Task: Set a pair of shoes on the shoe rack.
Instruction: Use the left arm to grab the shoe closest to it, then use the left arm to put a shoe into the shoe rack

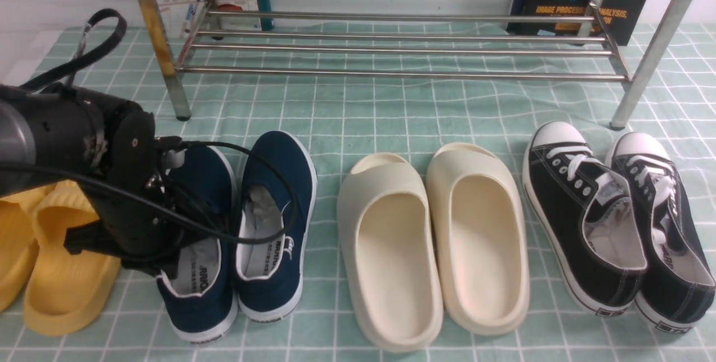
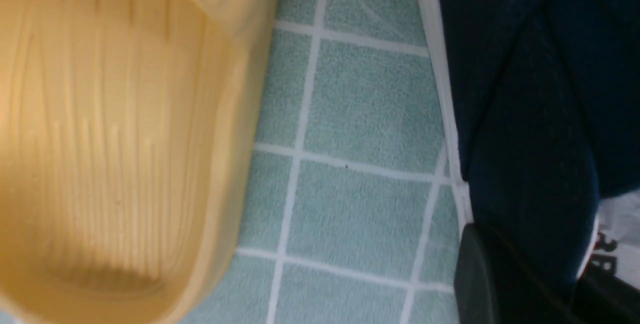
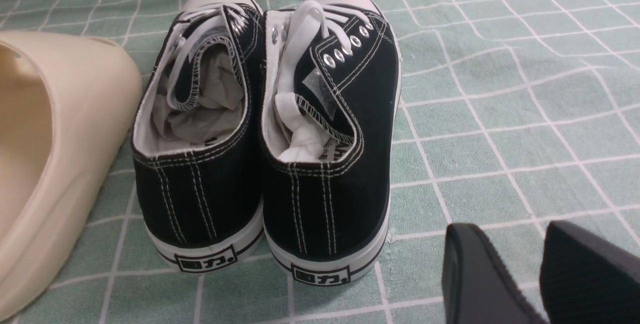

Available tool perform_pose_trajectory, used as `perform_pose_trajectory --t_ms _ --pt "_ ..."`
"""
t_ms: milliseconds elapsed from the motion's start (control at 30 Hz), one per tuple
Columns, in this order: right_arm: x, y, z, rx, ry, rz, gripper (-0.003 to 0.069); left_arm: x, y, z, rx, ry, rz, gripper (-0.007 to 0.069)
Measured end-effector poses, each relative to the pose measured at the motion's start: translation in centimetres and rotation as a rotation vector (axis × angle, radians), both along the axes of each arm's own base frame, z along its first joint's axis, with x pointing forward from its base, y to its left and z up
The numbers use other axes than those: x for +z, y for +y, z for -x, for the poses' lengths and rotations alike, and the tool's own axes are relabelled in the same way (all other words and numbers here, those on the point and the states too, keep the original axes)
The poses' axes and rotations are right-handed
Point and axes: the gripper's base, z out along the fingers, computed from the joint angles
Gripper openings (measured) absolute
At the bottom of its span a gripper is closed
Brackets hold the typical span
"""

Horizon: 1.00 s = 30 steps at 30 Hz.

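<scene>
Pair of shoes: navy canvas slip-ons, white soles, white collar trim, pale printed insoles, no laces. Left navy shoe (image 1: 197, 295) and right navy shoe (image 1: 278, 211) side by side, touching, upright on desk (image 1: 391, 121).

Position: between yellow slides (image 1: 50, 272) and cream slides (image 1: 436, 239), near shoe rack (image 1: 391, 74), not on it.

Long axes parallel, running away from robot; toes toward rack, heels toward robot.

Left end effector (image 2: 537, 289) closed on left navy shoe's side wall. Right end effector (image 3: 535, 284) parted, empty, near black sneakers (image 3: 260, 138).

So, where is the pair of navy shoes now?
In the front view, the navy shoes stand on the left, between the yellow slides and the cream slides.
</scene>
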Motion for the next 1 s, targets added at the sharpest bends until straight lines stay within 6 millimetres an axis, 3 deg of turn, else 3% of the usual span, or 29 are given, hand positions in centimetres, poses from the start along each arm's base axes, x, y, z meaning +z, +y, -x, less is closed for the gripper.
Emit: perform_pose_trajectory --t_ms 100,367,433,633,1000 --pt "0.0 0.0 0.0 0.0 0.0 0.0 0.0239 2.3 0.1 0.4 -0.013 -0.027 -0.001 0.0007" --pt "0.0 0.0 0.0 0.0 0.0 0.0 0.0239 11.9 0.5 1.5 -0.073 -0.176 -0.008 0.0007" --pt "0.0 0.0 0.0 0.0 0.0 0.0 0.0239 13.1 0.5 1.4 -0.08 -0.183 -0.011 0.0007" --pt "0.0 0.0 0.0 0.0 0.0 0.0 0.0239 14.7 0.1 0.1 -0.103 -0.19 -0.005 0.0007" --pt "0.0 0.0 0.0 0.0 0.0 0.0 0.0244 15.2 -1.6 -5.1 -0.16 -0.202 0.054 0.0007"
